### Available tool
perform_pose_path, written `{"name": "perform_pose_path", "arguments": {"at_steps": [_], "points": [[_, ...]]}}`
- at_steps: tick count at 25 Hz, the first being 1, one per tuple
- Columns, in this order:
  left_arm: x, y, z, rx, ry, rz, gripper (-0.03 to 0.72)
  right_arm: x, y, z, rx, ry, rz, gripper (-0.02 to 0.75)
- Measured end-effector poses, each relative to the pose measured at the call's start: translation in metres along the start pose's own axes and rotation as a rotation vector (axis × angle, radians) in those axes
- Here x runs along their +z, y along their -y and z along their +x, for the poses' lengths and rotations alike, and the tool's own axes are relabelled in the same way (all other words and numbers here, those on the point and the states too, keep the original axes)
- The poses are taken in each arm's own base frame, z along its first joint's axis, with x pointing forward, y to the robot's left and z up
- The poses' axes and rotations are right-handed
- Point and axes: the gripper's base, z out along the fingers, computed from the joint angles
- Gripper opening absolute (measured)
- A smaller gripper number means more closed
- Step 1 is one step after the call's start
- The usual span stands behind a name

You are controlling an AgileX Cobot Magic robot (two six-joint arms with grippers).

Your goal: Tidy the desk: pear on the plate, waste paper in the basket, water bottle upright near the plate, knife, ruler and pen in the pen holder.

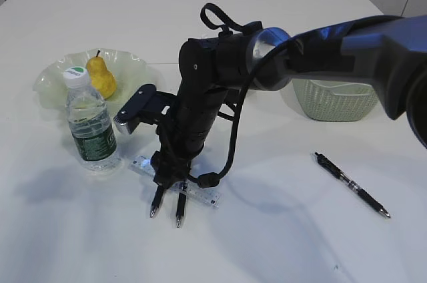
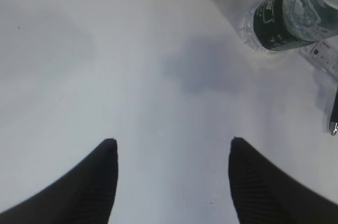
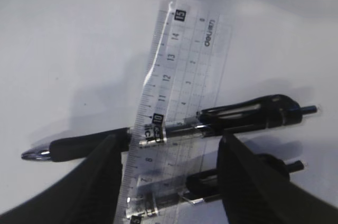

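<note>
Holding my right pincer [image 3: 169, 152] parted over the clear ruler [image 3: 177, 92] at frame centre, I note two pens [image 3: 174, 126] lying under it, crossing between the fingers; nothing gripped.

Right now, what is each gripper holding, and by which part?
Left gripper: nothing. Right gripper straddles the ruler mid-length, over a pen; a firm grip cannot be told.

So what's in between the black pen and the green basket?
Nothing. In the exterior view, the pen lies in front of the basket, and only bare white table shows between them.
</note>
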Motion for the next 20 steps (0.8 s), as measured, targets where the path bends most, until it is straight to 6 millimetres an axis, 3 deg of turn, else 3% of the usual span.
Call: {"name": "perform_pose_path", "arguments": {"at_steps": [20], "points": [[0.0000, 0.0000, -0.0002, 0.000, 0.002, 0.000, 0.466, 0.0000, 0.0007, -0.0006, 0.001, 0.006, 0.008, 0.428]]}}
